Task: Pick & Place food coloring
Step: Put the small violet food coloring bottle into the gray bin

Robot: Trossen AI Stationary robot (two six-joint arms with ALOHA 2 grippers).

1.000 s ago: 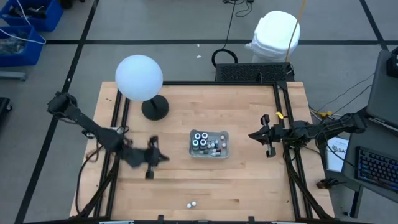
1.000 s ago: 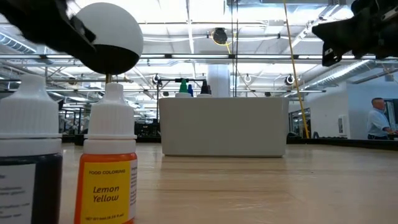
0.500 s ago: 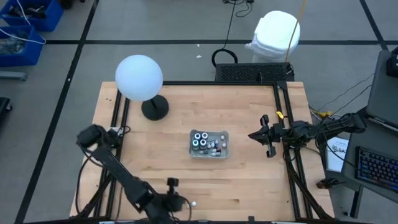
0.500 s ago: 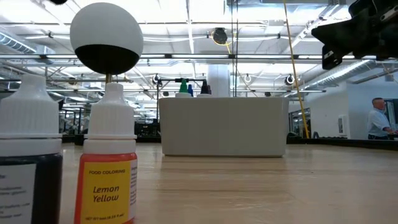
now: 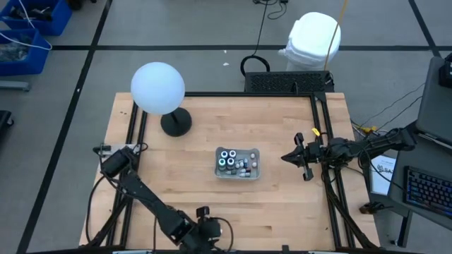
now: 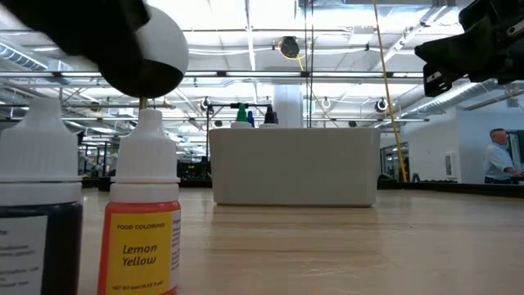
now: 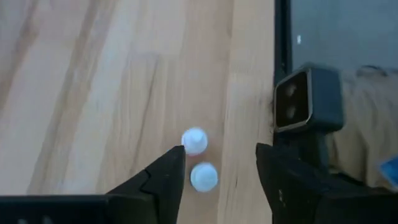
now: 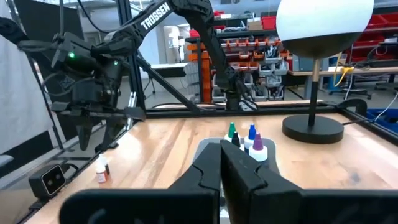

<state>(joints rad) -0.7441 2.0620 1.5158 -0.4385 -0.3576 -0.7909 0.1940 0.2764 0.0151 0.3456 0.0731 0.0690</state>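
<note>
Two small food coloring bottles [image 7: 199,158] stand side by side near the front edge of the wooden table [image 5: 282,212], seen from above as white caps in the left wrist view. In the low view they fill the near left: one orange bottle with a yellow label [image 6: 143,238] reading "FOOD COLORING" and "Lemon Yellow", and beside it a dark bottle [image 6: 37,221] whose small print cannot be read. The left gripper [image 7: 219,168] hangs directly over them with its fingers [image 7: 163,180] spread apart, holding nothing, the caps showing in the gap between the fingers. In the high view that arm reaches along the table's left side to its front edge.

More bottles sit in a grey tray [image 5: 238,163] at the table's middle; green, blue and purple tips [image 8: 244,135] rise from it in the right wrist view. The right gripper [image 5: 289,156] waits at the table's right side, clenched shut and empty, pointing toward the tray. "TROSSEN" [image 8: 157,15] is printed on the left arm in the right wrist view. A white globe lamp [image 5: 158,88] stands at the back left.
</note>
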